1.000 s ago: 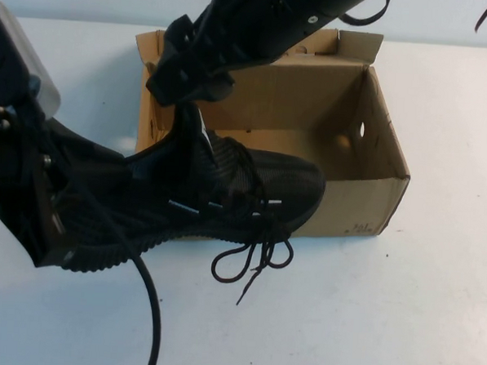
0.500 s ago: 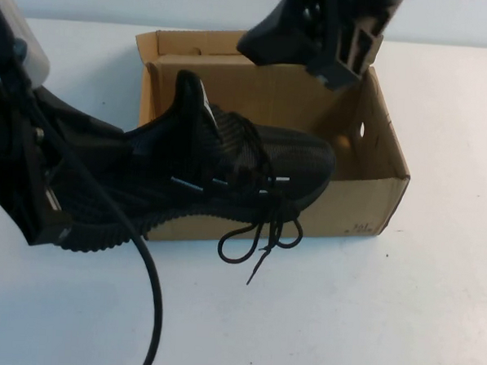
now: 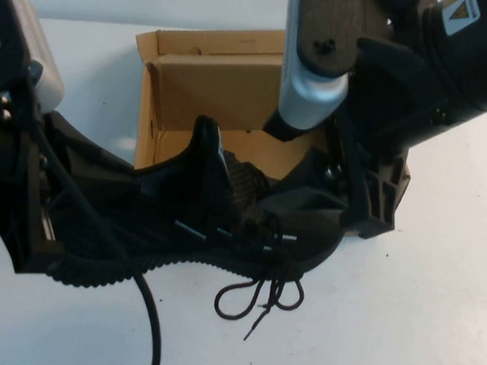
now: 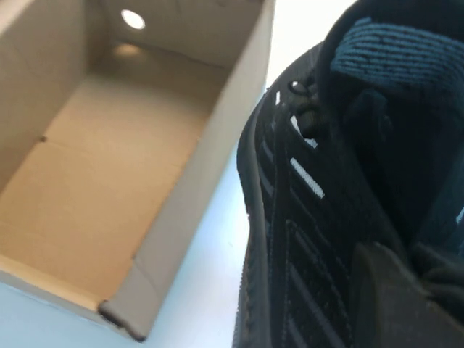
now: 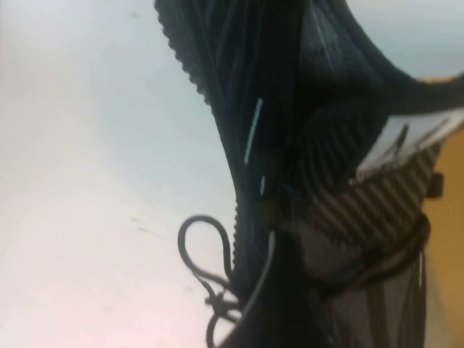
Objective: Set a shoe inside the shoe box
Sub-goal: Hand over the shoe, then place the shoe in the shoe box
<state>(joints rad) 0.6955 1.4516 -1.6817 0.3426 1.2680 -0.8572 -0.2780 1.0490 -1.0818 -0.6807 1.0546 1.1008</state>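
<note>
A: Left pincer (image 3: 70,222) grips the shoe (image 3: 225,222) by its heel, above the table (image 3: 399,321), clear of the shoe box (image 3: 200,74) front.

B: Right pincer (image 3: 303,206) touches the toe; grip unclear. The knit looks floppy, so hold the stiffer sole.

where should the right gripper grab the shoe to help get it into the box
Judging by the pose, the toe end of the shoe, from above: the left gripper has the heel, and the right gripper is over the toe beside the shoe box.
</note>
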